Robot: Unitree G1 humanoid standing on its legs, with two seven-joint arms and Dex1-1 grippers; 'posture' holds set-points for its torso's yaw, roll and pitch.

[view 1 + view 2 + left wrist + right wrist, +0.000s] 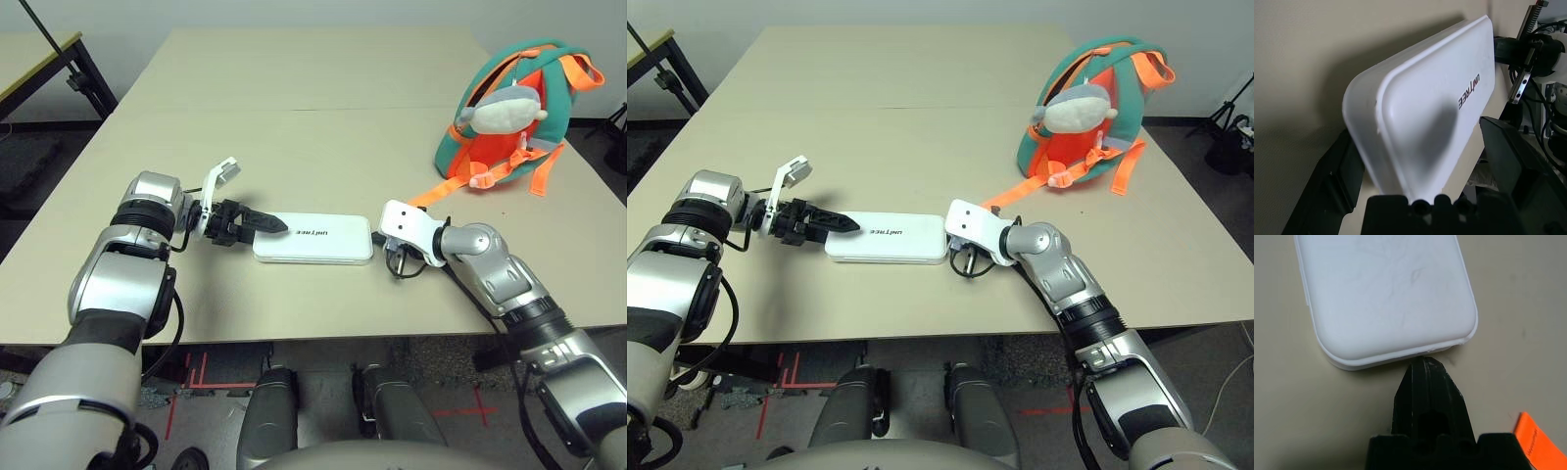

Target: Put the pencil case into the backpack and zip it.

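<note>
- Case (313,240) lying flat on bench (294,117), near front edge, long side across, dark lettering on lid.
- Left gripper (257,223) at case's left end, fingers (1334,186) spread wide, one to each side of that end in left wrist view; contact with case walls cannot be told, case resting on bench, not lifted.
- One black left finger seen from head views lying over lid's left end, pointing right.
- Right gripper (1426,363) at case's right end, fingers pressed shut into a single black wedge, nothing held between them.
- Wedge tip right against rim of case's short side, at or just beside touching.
- Backpack (514,113) upright at far right of bench, well apart from case; teal shell, orange panel facing forward.
- Grey-and-white plush (502,110) hanging on backpack's front, upper part.
- Orange straps (446,191) trailing from backpack over bench toward right wrist; a strap end (1535,440) showing just beside right gripper in right wrist view.
- Second bench (34,54) with dark frame at far left, apart from main one.
</note>
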